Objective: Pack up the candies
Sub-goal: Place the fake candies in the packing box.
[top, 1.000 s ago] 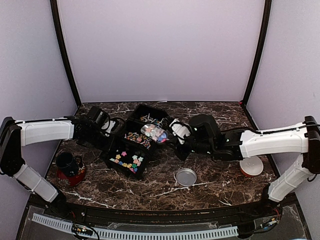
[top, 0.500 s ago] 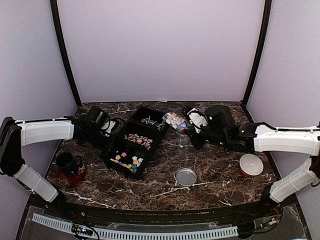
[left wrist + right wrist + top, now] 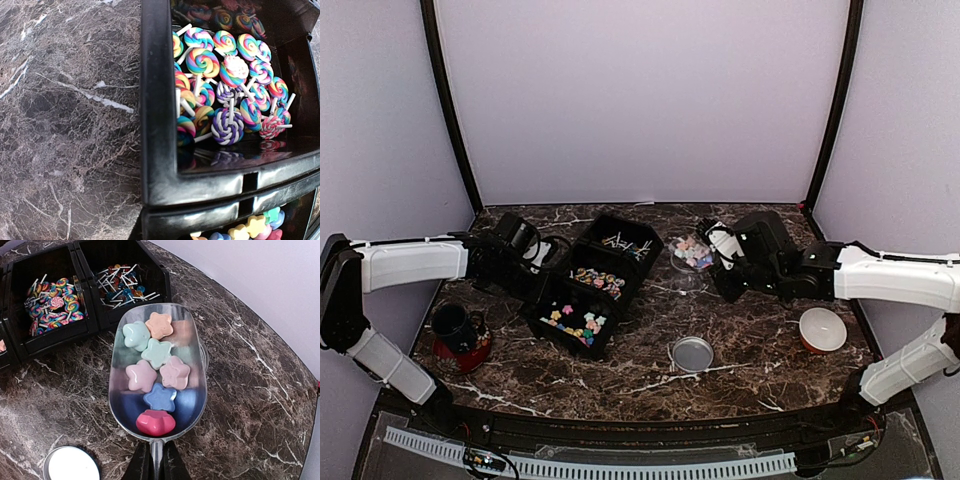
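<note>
Top external view shows you the marble table (image 3: 760, 370), with both arms reaching in from the sides. The biggest item is the black three-compartment bin (image 3: 156, 125). It sits right against your left pincer (image 3: 542, 268) and well off to the left of your right pincer (image 3: 156, 462). A dark mug (image 3: 455, 325) stands nearer the bases than the left pincer. An orange bowl (image 3: 822, 330) sits to the right of the right pincer, also on the base side. Your right pincer is clenched on the thin handle of a clear scoop (image 3: 199, 385). The scoop's bowl points straight ahead of the fingers over a clear round container, apart from the bin. A round lid (image 3: 70, 464) lies on the table to the left of that pincer, close to its fingers in the wrist view. Seven star-shaped candies (image 3: 156, 352) lie in the scoop: orange, two mint, two pale pink, blue and hot pink nearest the handle. More stars fill the bin compartment nearest the bases, beside the left pincer, and swirled lollipops (image 3: 225, 75) fill the middle one. Your left pincer is closed, but you cannot tell whether it pinches anything, since its fingers stay out of its own wrist view.
</note>
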Controlling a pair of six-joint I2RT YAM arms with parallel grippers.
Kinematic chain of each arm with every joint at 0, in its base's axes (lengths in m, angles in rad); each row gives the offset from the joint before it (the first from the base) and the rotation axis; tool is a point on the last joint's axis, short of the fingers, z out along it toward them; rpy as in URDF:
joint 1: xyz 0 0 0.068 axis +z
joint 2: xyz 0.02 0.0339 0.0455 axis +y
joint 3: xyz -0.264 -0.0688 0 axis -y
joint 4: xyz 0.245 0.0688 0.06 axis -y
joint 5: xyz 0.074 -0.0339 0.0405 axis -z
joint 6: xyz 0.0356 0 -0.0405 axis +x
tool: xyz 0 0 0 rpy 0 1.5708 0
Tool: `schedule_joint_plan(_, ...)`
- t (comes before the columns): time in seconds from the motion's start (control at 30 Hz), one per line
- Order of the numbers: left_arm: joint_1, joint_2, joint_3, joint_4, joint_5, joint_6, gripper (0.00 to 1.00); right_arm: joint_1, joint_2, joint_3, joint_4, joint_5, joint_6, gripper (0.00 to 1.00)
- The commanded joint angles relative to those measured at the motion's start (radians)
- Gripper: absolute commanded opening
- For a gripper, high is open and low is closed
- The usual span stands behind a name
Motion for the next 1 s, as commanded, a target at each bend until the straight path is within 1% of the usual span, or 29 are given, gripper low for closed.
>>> schedule_joint_plan(0.0,0.003,-0.045,0.063,0.134,0.056,-0.01,0.0,-0.015,-0.027,0.051,-0.036,0.041,0.029,0.0)
schedule_joint_plan(0.5,0.004,-0.048,0.065,0.135,0.059,-0.009,0.0,-0.037,0.008,0.107,-0.174,0.077,0.047,0.0)
schedule_joint_plan(0.97,0.004,-0.045,0.066,0.133,0.06,-0.008,0.0,-0.064,0.078,0.161,-0.236,0.067,0.042,0.0)
